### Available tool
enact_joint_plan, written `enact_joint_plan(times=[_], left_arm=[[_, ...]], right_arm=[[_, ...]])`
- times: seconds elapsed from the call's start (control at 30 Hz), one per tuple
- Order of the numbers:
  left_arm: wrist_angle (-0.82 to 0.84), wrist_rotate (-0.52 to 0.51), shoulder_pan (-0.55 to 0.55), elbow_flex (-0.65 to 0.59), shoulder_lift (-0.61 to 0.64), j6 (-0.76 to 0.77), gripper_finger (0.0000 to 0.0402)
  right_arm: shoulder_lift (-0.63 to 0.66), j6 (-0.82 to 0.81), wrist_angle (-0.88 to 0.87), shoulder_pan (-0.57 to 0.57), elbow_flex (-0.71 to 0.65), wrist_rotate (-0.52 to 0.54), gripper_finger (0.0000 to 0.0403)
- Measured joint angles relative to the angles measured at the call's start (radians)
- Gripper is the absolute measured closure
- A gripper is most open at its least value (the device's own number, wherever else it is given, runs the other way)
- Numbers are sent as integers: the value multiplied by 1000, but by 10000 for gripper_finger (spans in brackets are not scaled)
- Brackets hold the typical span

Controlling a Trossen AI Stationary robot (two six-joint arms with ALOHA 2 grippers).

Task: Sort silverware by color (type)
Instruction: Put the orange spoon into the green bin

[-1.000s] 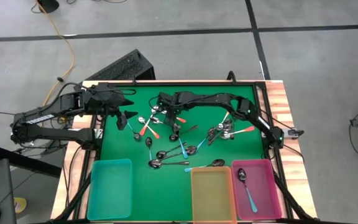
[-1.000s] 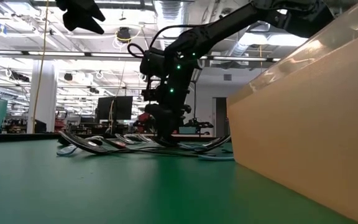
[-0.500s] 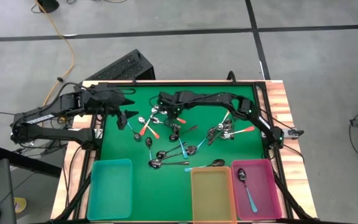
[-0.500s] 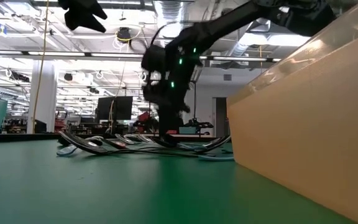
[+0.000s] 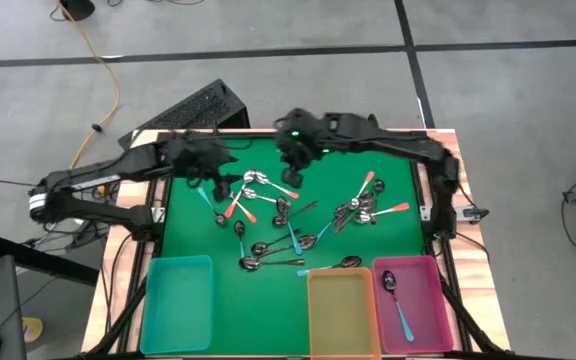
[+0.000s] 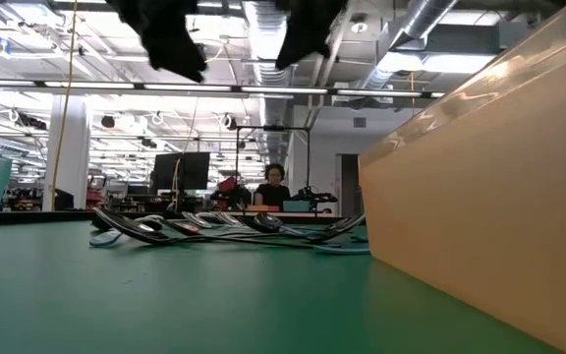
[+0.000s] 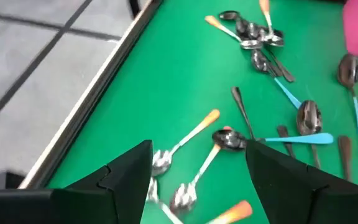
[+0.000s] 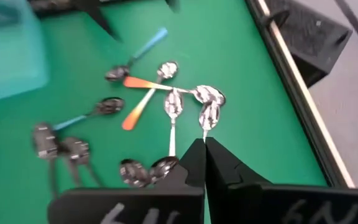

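Spoons on the mat: roughly twenty (image 5: 273, 215), spread over the middle of the high view, none stacked high.
Orange-handled spoons: about five; two crossed at left of centre (image 5: 236, 205), two at right of centre (image 5: 368, 184).
Blue-handled spoons: about four on the mat, one near the middle (image 5: 293, 238).
Dark or plain spoons: the others, mostly in two loose clusters; exact count cannot be told.
Spoon already in a bin: one blue-handled spoon (image 5: 400, 310) in the pink bin (image 5: 430, 300), lower right.
Bins: three in a row along the lower edge: teal bin (image 5: 178, 300), yellow bin (image 5: 340, 310), then pink. The teal and yellow hold nothing visible.
Right gripper (image 5: 295, 172): clenched, fingers pressed together, raised above the upper middle of the mat; whether a spoon is caught between them cannot be told.
Left gripper (image 5: 218, 185): released, fingers wide apart, above the upper left of the mat.
Desk (image 5: 453, 170): wooden border with a dark rail around the green mat.
Open room: bare green at the lower left between spoons and teal bin, and along the upper right.
Background: a person (image 6: 274, 187) stands far behind the desk in the low view.
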State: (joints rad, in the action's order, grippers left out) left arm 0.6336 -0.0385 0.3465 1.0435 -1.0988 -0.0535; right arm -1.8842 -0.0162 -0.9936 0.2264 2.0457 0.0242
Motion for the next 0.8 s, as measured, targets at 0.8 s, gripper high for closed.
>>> enact_joint_plan(times=[0.8], left_arm=[[-177, 103, 125, 123, -682, -514, 159]], right_arm=[[242, 0, -212, -101, -10, 8, 390]])
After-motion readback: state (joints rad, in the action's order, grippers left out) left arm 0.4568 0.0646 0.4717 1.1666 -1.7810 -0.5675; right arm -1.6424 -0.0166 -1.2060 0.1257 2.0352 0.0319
